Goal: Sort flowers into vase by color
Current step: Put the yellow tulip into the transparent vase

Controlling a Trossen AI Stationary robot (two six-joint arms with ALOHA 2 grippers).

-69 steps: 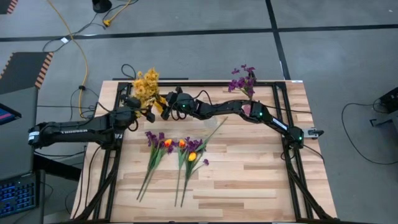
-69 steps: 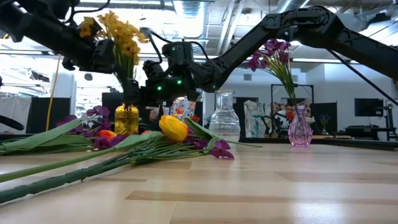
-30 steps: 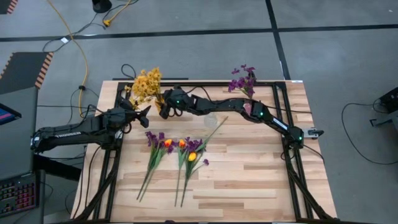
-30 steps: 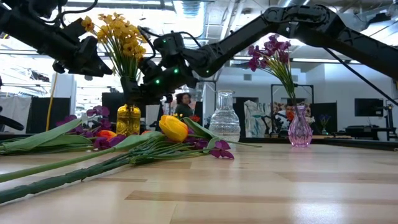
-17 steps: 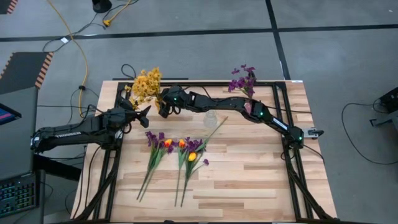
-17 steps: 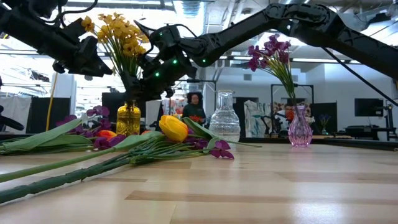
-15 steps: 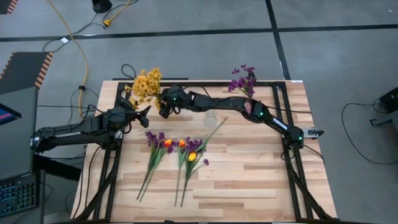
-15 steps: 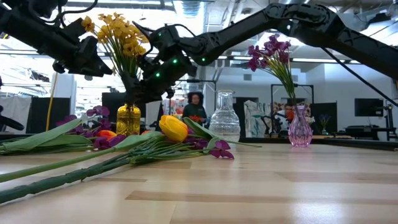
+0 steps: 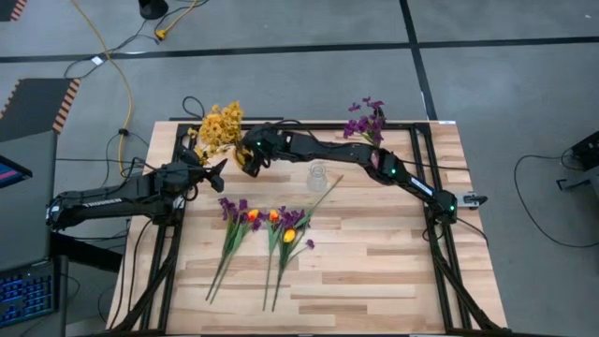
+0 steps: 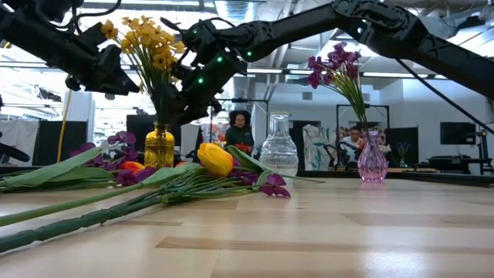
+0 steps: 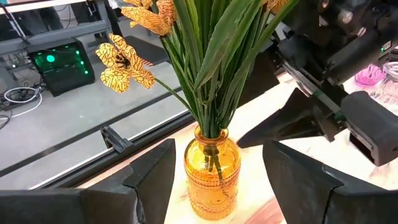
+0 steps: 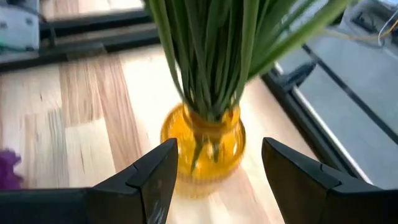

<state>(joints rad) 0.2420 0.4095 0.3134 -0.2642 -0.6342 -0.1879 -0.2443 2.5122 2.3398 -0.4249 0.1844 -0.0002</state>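
Both claws hang spread and empty beside the amber vase [image 9: 221, 153], right claw [image 9: 251, 159] nearest the yellow flowers [image 9: 219, 125], left claw [image 9: 217, 168] opposite, so lift clear of the stems before fetching the loose flowers [image 9: 271, 225] lying nearer the table's middle.

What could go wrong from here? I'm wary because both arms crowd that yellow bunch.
Both open tools, left tool and right tool, sit close beside the amber vase; a careless move could snag the yellow flowers and tip it. The arms could also knock each other or the clear vase.
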